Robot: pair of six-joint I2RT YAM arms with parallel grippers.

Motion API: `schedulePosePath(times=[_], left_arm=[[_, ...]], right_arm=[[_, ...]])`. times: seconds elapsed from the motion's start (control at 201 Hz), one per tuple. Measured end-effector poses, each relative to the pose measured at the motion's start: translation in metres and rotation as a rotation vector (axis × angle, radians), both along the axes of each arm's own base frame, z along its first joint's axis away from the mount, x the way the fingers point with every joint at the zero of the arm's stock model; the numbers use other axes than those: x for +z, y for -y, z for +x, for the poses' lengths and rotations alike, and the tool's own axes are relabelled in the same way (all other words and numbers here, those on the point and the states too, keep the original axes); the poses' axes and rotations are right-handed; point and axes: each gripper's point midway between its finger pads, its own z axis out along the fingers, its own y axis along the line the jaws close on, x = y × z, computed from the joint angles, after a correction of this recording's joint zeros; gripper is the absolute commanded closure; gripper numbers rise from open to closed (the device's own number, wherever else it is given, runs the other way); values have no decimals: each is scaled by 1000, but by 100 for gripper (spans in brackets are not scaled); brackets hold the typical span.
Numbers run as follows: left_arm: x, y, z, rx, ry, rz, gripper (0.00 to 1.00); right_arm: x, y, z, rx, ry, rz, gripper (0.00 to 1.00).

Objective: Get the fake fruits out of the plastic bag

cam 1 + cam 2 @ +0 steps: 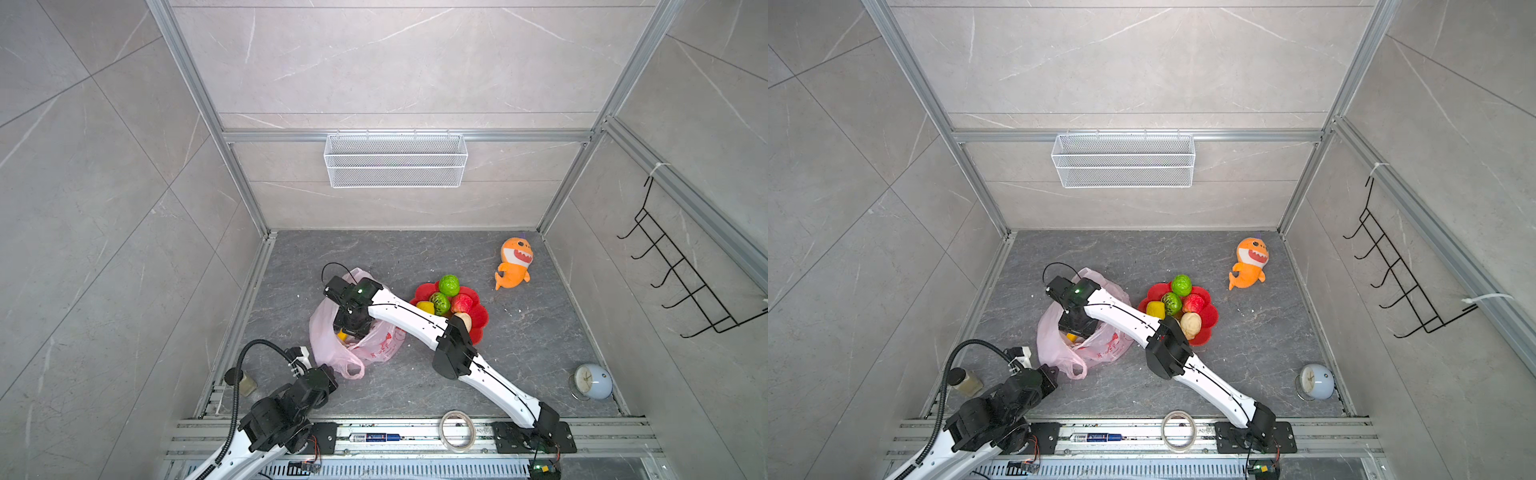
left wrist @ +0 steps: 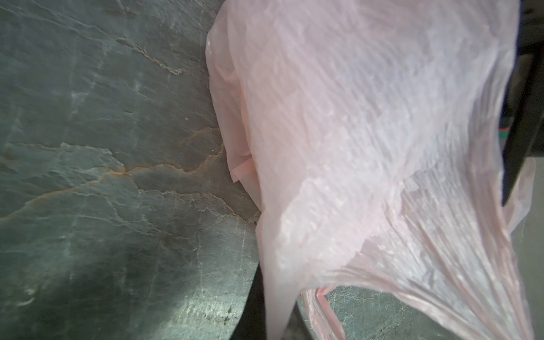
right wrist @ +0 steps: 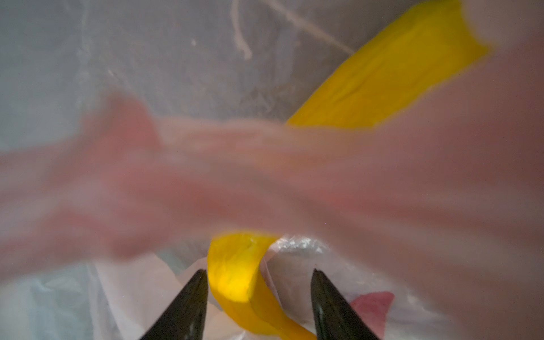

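Left gripper (image 1: 334, 372), down by my rail, is pinched shut on the edge of the pink plastic bag (image 1: 328, 336), as best I can tell, and I want that film taut so the mouth gapes wide. Further in, the right gripper (image 3: 259, 272) is inside the bag, jaws half-spread astride the yellow banana (image 3: 235, 279) and not yet squeezing. I'd sink a touch, centre clear of the loose fold, close, then lift straight up toward the red flower dish (image 1: 1210, 318) beyond, where the other fake fruits (image 1: 1192, 302) sit.
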Motion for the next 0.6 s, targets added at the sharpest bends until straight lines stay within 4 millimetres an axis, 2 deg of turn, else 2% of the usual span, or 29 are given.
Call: schedulePosePath(times=[0.314,0.597], left_arm=[[1,2,-1,-10,-1,-14,100],[7,4,0,-8,26,-45,100]], right_arm=[[-7,-3,3,-9,-12,12,52],[-8,-10,2,-14,-25,41,75]])
